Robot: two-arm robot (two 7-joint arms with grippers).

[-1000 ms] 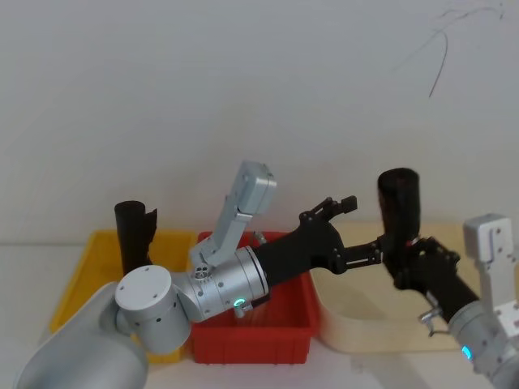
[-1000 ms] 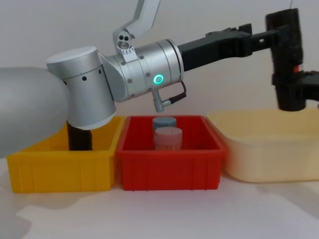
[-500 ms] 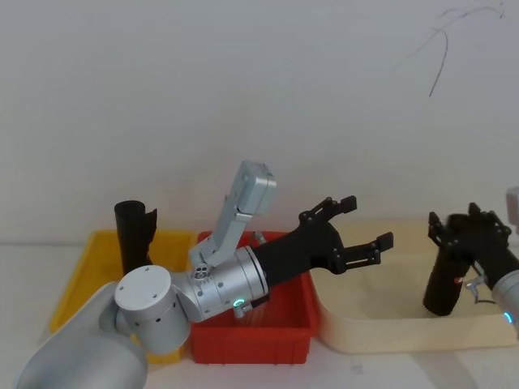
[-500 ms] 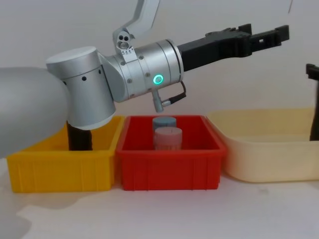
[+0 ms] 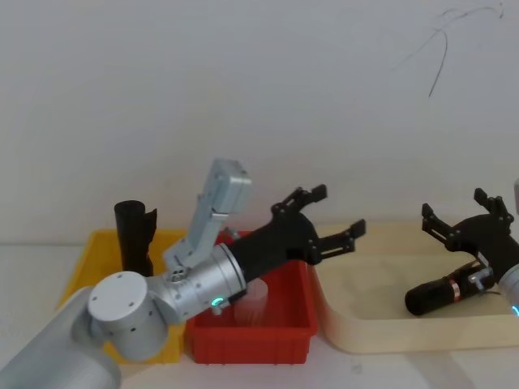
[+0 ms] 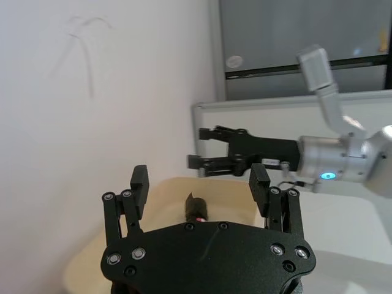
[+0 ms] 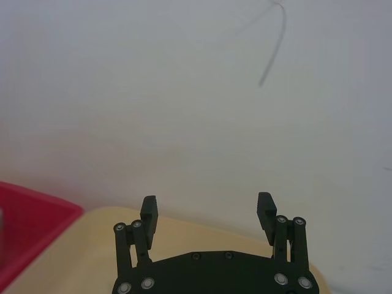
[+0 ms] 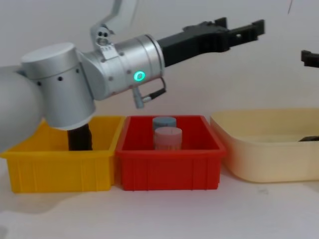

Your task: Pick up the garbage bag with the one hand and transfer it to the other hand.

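Since the garbage bag point(image 5: 442, 293) lies flat in the cream tub point(image 5: 357, 336), 4 o'clock in head view, and my right gripper point(image 5: 464, 215) at its 1 o'clock and left gripper point(image 5: 340, 209) at its 10 both gape empty, I'd say pickup's next: descend, clamp it.

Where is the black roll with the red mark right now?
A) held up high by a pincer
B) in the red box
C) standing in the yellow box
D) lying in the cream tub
D: the garbage bag lies on its side in the cream tub, below the open right pincer; the left pincer is open too.
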